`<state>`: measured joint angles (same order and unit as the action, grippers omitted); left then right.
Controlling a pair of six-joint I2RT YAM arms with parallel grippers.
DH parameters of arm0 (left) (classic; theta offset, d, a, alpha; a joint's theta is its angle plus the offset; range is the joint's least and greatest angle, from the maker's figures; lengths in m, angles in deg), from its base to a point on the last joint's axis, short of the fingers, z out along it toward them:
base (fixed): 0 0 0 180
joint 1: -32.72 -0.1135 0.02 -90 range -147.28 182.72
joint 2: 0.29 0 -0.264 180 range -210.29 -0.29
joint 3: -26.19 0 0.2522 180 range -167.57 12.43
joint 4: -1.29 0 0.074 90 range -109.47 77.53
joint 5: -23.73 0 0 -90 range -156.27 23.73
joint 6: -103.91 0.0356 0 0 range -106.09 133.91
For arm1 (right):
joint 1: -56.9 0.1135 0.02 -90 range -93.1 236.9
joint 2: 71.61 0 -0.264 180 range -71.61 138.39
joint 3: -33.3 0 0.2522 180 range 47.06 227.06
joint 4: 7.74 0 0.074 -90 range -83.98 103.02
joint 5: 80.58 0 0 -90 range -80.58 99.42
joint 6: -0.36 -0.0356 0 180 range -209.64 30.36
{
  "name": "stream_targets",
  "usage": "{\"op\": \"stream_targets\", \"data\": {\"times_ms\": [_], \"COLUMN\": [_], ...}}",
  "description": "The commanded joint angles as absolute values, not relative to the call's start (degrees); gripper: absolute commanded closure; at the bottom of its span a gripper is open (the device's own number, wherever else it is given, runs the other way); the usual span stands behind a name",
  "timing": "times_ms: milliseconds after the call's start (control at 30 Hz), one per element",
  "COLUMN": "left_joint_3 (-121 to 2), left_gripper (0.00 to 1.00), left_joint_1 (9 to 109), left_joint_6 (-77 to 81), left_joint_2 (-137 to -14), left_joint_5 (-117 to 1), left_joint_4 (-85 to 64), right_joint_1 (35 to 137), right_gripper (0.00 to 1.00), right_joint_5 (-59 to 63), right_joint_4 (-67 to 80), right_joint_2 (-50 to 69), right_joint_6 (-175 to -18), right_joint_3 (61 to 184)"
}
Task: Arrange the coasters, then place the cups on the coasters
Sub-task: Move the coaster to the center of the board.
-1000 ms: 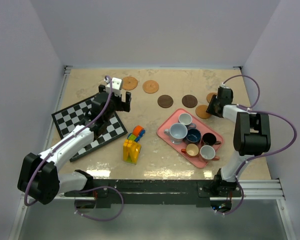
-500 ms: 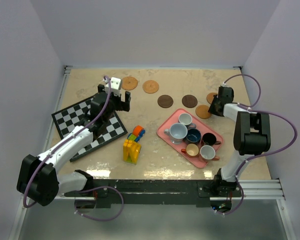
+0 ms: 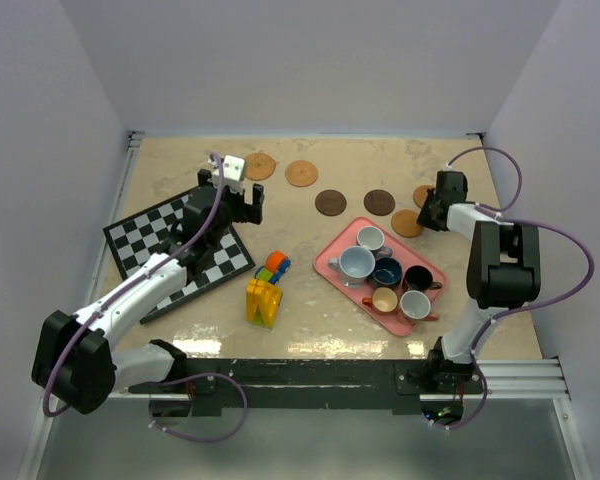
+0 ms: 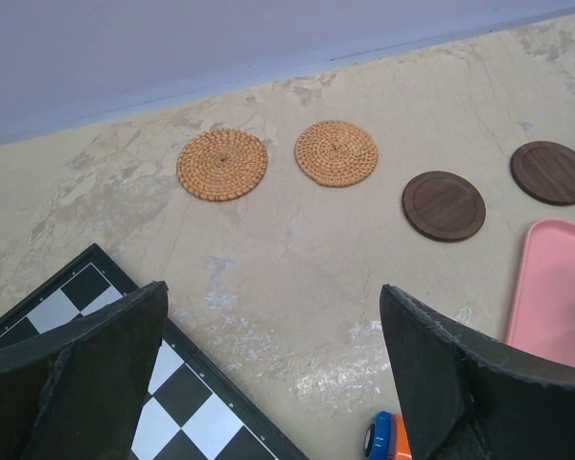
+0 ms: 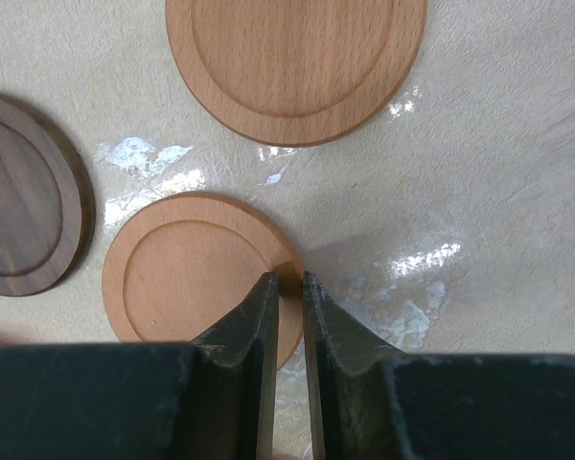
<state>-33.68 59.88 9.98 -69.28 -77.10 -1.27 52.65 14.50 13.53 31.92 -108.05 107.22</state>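
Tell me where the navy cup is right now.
In the top view, the navy cup sits on the pink tray, right of centre, between the big pale blue cup and the black cup.

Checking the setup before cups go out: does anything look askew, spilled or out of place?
Nothing spilled or damaged. The coasters form a ragged line: two light wooden coasters bunch at the right, the nearer close beside a dark wooden coaster.
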Motion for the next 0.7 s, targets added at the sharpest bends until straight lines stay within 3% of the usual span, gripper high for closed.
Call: {"op": "stream_targets", "data": {"times_ms": [0,667], "left_joint_3": [-33.5,-33.0], "left_gripper": [0.04,0.03], "left_joint_1": [61.2,64.4], "left_joint_6": [9.8,11.3], "left_joint_2": [-67.5,-67.0], "left_joint_5": [-78.6,-81.5], "left_joint_4": [1.2,1.7], "right_joint_1": [51.6,50.2], "right_gripper": [0.83,0.84], "right_joint_5": [19.8,23.9], "right_joint_4": [22.4,23.9], "right_joint_2": [34.9,35.4], "right_joint_6": [-108.3,-110.6], "right_joint_3": [106.1,106.3]}}
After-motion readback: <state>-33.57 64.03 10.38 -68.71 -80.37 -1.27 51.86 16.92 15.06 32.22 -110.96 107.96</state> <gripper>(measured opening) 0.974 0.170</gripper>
